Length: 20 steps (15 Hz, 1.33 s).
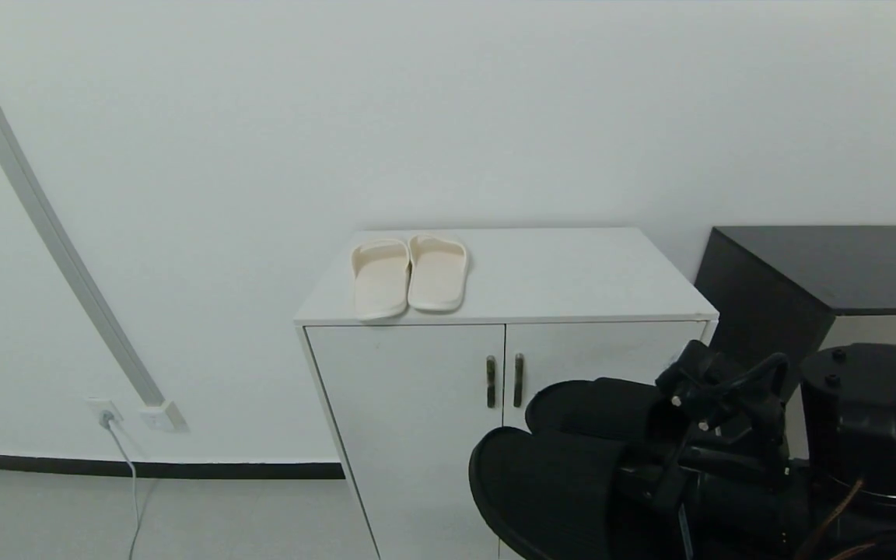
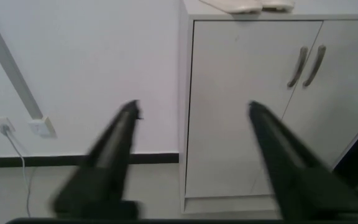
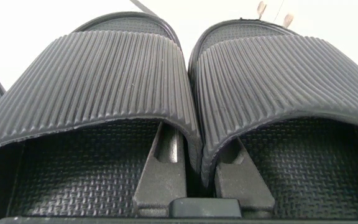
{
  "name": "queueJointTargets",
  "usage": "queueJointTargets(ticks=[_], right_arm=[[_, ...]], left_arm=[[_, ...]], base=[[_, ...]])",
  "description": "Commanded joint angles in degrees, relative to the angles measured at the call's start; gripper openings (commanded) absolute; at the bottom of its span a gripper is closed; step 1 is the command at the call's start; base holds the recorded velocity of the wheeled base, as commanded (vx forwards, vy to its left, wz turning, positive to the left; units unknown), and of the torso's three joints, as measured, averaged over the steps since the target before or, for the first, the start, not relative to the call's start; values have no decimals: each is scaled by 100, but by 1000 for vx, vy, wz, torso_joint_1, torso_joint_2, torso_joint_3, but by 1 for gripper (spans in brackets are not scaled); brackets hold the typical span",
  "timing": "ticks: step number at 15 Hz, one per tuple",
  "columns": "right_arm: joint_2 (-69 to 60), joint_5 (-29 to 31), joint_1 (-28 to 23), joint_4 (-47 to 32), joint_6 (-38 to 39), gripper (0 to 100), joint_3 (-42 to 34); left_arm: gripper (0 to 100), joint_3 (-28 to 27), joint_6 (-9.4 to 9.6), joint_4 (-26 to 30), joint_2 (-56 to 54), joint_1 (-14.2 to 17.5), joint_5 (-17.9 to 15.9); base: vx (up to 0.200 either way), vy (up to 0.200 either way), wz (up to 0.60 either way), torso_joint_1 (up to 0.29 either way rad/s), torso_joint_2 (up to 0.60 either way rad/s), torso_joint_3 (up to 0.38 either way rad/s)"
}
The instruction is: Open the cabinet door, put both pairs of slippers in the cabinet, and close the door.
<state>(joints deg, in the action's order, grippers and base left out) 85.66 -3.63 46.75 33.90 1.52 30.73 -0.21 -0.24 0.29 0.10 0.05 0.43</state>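
Observation:
A white cabinet [image 1: 572, 276] stands against the wall with both doors shut and two dark handles [image 1: 504, 381] at the middle seam. A cream pair of slippers [image 1: 409, 276] lies on its top near the left front corner. In front of the right door my right gripper [image 1: 673, 435] is shut on a black pair of slippers [image 1: 565, 459]. Its fingers [image 3: 166, 168] reach under the ribbed straps and pinch the two inner sides together. My left gripper [image 2: 192, 109] stands open and holds nothing, facing the cabinet's left side, with the handles [image 2: 307, 65] and cream slippers [image 2: 247, 6] beyond.
A black table [image 1: 845, 264] stands right of the cabinet, close to its side. On the wall at the left are a slanted cable duct [image 1: 43, 218] and a socket [image 1: 110, 412] with a cable hanging to the grey floor [image 1: 183, 521].

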Motion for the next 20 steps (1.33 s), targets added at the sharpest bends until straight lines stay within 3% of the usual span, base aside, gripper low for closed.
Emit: queueJointTargets(ticks=[1,12,20], right_arm=[[29,-6,1,2,-21,0,-6],[29,-6,1,11,-117,0,-85],[38,-15,1,11,-240,0,-138]], left_arm=[[100,3,-2,-3,-1,4,1],[100,3,-11,-12,-1,4,1],[100,3,-11,-12,-1,4,1]], base=[[0,0,0,-217,525,320],[0,0,0,-181,509,322],[0,0,0,-102,461,350]])
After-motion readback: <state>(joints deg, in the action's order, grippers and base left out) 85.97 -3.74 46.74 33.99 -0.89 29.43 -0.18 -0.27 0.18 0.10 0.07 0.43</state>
